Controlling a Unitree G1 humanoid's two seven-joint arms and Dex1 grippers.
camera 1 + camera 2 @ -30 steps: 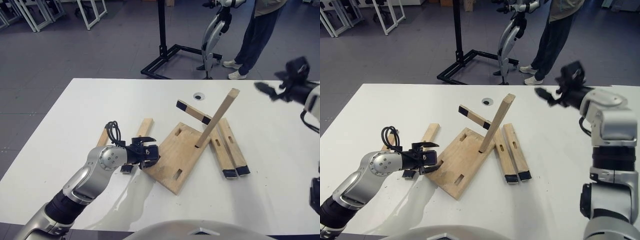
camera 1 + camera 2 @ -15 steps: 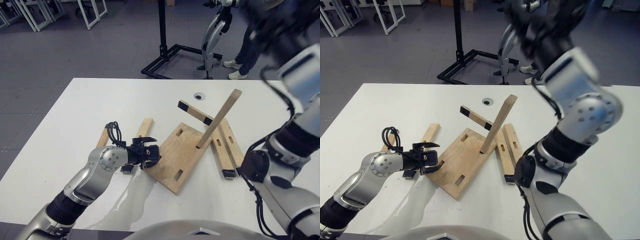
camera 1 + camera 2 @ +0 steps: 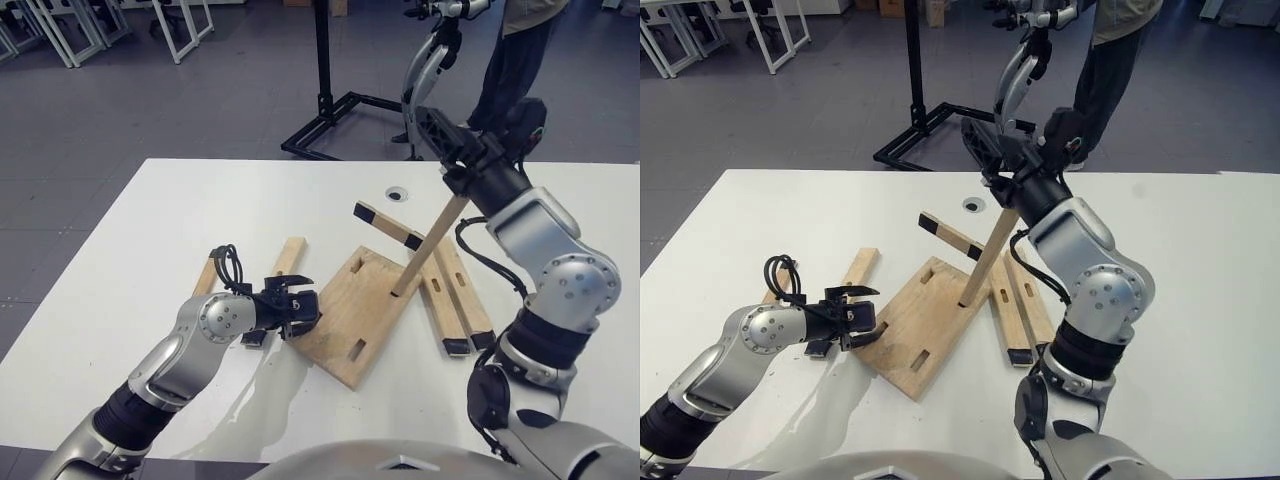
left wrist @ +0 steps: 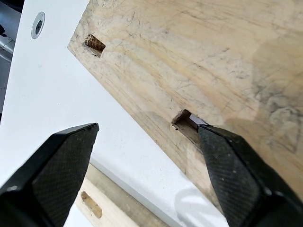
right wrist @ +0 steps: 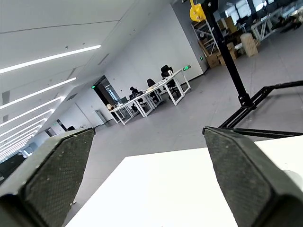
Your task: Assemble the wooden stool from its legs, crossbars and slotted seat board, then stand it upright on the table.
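At the left gripper (image 4: 147, 132): spread wide, clasping nothing, one fingertip (image 4: 227, 165) at a slot by the edge of the slotted seat board (image 3: 352, 300), the other over bare table (image 3: 140, 230). At the right gripper (image 5: 149, 137): likewise wide apart with nothing between the fingers, raised over the far side of the table at the top end of the leg (image 3: 425, 245); cannot tell whether touching that end. Leg planted in a slot of the seat board, leaning up and away to the right. Seat board lying on the table between the two arms. Behind it, a dark-tipped bar (image 3: 383, 222) joined to the leg partway up, sticking out to the left. Just right of the board, two slotted bars (image 3: 458, 290) side by side, dark ends toward the robot. Left of the board, beyond the left gripper, two wooden pieces (image 3: 289, 255). Farther back, a round cable hole (image 3: 398, 192) in the tabletop.
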